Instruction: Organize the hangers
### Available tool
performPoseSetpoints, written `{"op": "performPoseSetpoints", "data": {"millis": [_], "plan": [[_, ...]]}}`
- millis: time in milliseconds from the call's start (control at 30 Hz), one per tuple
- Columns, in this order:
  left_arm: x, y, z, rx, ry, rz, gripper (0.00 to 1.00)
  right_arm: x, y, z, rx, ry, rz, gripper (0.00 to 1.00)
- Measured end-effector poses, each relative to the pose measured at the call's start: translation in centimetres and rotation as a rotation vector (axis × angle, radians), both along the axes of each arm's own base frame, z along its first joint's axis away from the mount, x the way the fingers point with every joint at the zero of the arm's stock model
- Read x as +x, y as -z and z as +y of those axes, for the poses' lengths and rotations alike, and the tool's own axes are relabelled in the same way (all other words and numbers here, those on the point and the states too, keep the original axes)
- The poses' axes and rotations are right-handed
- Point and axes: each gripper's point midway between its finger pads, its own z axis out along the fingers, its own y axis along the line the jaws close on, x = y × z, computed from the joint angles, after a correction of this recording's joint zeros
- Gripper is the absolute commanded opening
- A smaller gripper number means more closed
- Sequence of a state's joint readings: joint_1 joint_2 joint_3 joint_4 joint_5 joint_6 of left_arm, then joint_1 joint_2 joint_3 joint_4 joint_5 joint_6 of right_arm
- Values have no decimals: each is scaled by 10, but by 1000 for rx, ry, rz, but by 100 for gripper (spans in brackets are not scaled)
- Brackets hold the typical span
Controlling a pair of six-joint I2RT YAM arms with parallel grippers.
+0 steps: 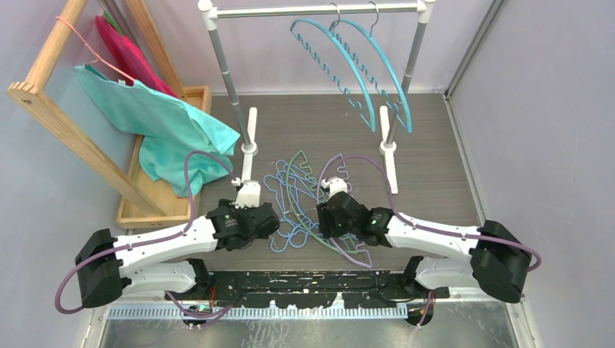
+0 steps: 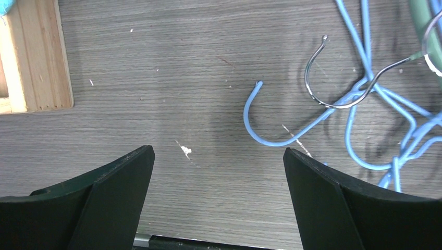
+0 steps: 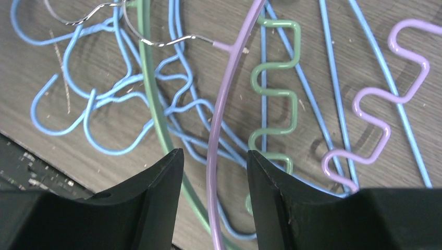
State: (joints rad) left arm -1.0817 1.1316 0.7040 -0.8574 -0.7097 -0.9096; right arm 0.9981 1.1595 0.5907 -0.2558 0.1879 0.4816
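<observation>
Table, grey wood-grain.
Clothes rail: two teal hangers hung at its right end.
Wooden rack, left, draped with a teal garment.
Hanger pile: tangled on the table between both arms.
Right gripper: jaws half-spread, straddling the purple hanger, a gap either side; green hanger just beside it.
Left gripper: jaws wide apart above bare table, light-blue hook just beyond.
</observation>
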Motion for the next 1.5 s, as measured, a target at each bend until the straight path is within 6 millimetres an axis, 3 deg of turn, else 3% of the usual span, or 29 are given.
{"op": "performPoseSetpoints", "data": {"millis": [167, 233, 367, 433, 533, 733, 1067, 1167, 1367, 1500], "plan": [[0, -8, -1, -49, -3, -25, 98, 12, 16, 6, -33, 21, -17, 43], [0, -6, 0, -49, -5, -23, 98, 15, 22, 8, -42, 23, -19, 35], [-1, -3, 0, -42, -10, -15, 98, 17, 27, 12, -42, 24, -20, 9], [-1, -1, 0, -35, -11, -9, 98, 18, 26, 12, -37, 31, -23, 2], [-2, 0, 0, -31, -12, -4, 98, 20, 18, 13, -16, 41, -37, 1], [-2, 0, 0, -38, -15, -6, 98, 24, -32, 18, 102, 67, -94, 1], [-2, -1, 1, -44, -22, -13, 98, 68, -179, 81, 388, 91, -259, 1], [-1, -2, 3, -43, -33, -20, 98, 76, -202, 104, 452, 59, -261, 1], [-1, -3, 9, -17, -39, -27, 98, 85, -225, 139, 507, -6, -249, 1], [-1, -4, 8, -18, -39, -29, 98, 95, -265, 155, 581, -40, -273, 1]]}}
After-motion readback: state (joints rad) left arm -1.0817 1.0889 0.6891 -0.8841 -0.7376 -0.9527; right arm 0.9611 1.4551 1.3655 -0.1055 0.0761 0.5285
